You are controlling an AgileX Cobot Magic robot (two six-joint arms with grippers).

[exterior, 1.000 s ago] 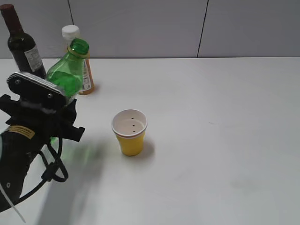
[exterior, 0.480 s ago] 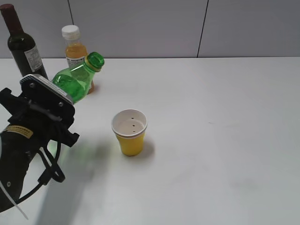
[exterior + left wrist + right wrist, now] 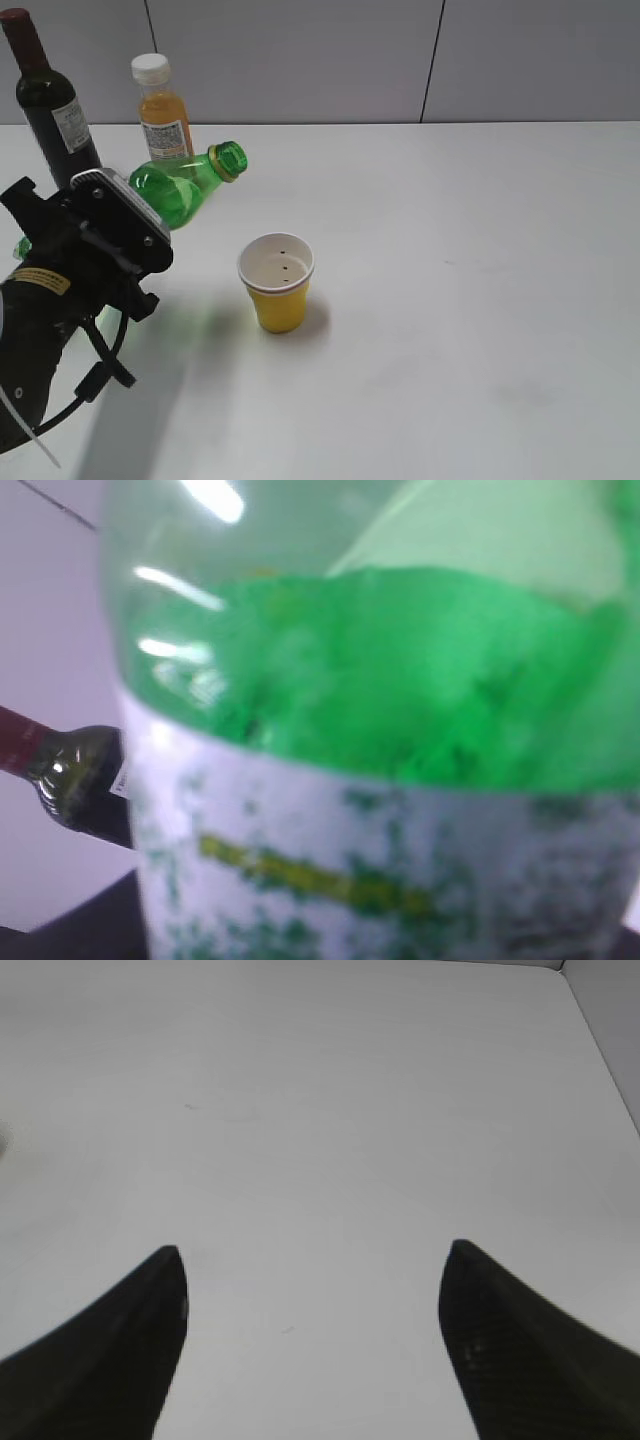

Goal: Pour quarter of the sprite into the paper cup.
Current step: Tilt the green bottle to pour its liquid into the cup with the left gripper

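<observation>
The sprite [image 3: 185, 185] is a green bottle with no cap, held off the table and tipped far over, its open neck pointing right, up and to the left of the paper cup. My left gripper [image 3: 95, 250] is shut on its labelled body; the fingers are hidden behind the wrist. The bottle fills the left wrist view [image 3: 380, 730], liquid slanting inside. The yellow paper cup [image 3: 277, 283] stands upright, to the lower right of the bottle's mouth. My right gripper [image 3: 312, 1260] is open and empty above bare table; it is out of the exterior view.
A dark wine bottle [image 3: 48, 95] and an orange-juice bottle [image 3: 162, 110] with a white cap stand at the back left near the wall, just behind the tipped sprite. The wine bottle also shows in the left wrist view [image 3: 70, 780]. The white table [image 3: 460, 300] stretches right.
My left gripper has rolled the sprite from nearly upright to almost lying over, its mouth swinging right and down toward the cup. The cup has not moved.
</observation>
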